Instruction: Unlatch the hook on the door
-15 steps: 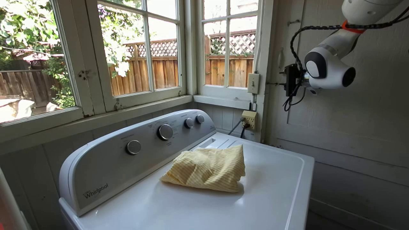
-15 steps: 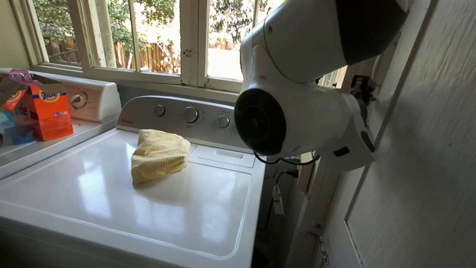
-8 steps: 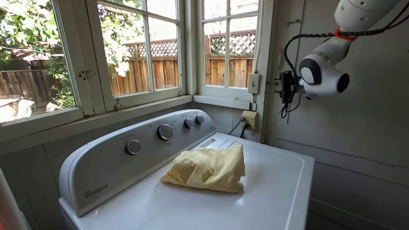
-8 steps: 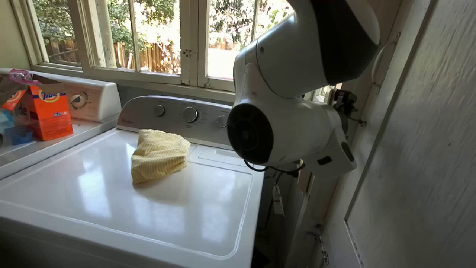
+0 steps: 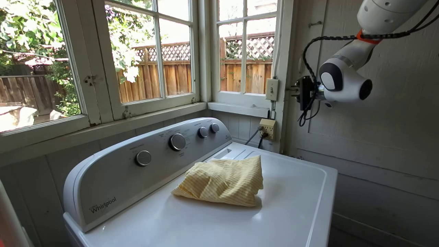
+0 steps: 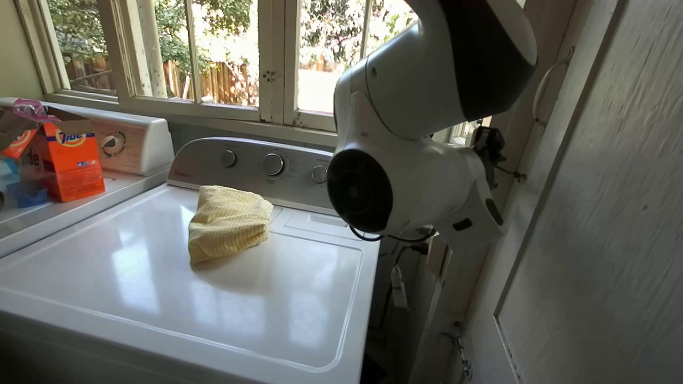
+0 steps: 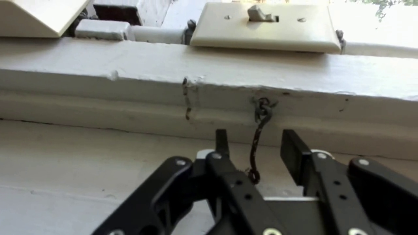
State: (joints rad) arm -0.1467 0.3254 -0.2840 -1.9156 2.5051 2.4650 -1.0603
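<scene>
Bracketing hook (image 7: 254, 148), strung from frame (image 7: 147, 99) to door (image 7: 104, 160) presumably to keep it fastened, with parted pincer (image 7: 254, 138). Gripping nothing; probably so placed for pinching hook, then lifting it free.

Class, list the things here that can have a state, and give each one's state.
Gripper, open
Hook, ungripped, looks latched
Door, looks shut
Wall switch, flipped down
Outlet box, two cords plugged in
Yellow cloth, crumpled
Tide box, top looks open
Knobs, settings too small to read
Windows, cannot tell whether all shut
</scene>
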